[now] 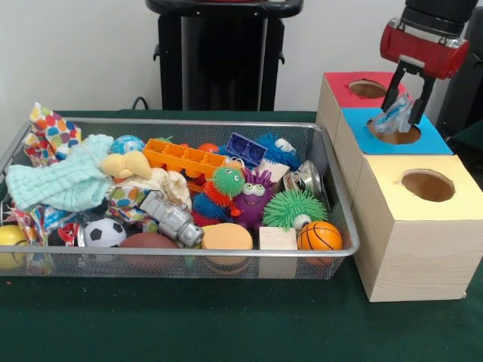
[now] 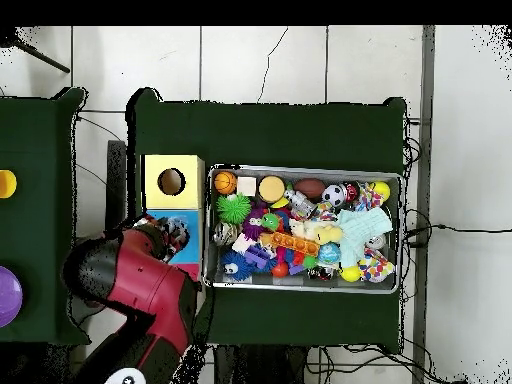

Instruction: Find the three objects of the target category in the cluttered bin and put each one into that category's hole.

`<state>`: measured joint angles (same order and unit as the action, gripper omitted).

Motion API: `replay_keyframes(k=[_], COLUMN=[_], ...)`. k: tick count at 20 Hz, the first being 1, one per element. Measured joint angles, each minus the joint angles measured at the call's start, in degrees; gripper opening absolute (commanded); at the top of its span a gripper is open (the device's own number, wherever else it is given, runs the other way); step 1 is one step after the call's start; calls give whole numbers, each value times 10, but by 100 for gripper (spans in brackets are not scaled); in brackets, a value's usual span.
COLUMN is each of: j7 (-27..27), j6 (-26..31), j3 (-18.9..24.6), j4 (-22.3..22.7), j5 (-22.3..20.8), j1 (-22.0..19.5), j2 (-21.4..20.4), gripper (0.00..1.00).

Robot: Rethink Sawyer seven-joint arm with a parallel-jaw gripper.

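The silver wire-mesh bin (image 1: 173, 121) holds a heap of toys and cloths; it also shows in the overhead view (image 2: 300, 168). My gripper (image 1: 408, 105) hangs right over the round hole (image 1: 398, 136) of the blue-faced box and is shut on a crumpled clear plastic wrapper (image 1: 393, 121), whose lower end sits at that hole's rim. The red-faced box's hole (image 1: 367, 89) lies just behind it, apart from the gripper. In the overhead view my arm (image 2: 140, 285) hides the red box, and the gripper (image 2: 174, 233) shows above the blue box (image 2: 189, 247).
The yellow-faced box (image 1: 411, 234) with its own hole (image 1: 428, 185) stands nearest the camera. In the bin lie a small basketball (image 1: 319, 235), a soccer ball (image 1: 103, 233), a green spiky ball (image 1: 293, 207), an orange tray (image 1: 183, 158) and a mint cloth (image 1: 68, 181).
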<state>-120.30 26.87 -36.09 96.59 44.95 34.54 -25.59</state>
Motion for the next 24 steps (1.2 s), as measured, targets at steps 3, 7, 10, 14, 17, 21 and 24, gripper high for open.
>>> replay_keyframes(k=[3, 7, 10, 14, 17, 21, 24], j7=[0, 0, 0, 0, 0, -4, -13], j6=[-21, -27, -27, -27, -27, -24, -14], j3=[7, 11, 13, 13, 12, 10, 7], j4=[0, 0, 0, 0, 0, -2, -8], j5=[4, 6, 8, 8, 8, 7, 7], j1=[0, 0, 0, 0, 1, 7, 14], j2=[4, 6, 7, 7, 8, 10, 14], gripper=[0, 0, 100, 100, 100, 100, 100])
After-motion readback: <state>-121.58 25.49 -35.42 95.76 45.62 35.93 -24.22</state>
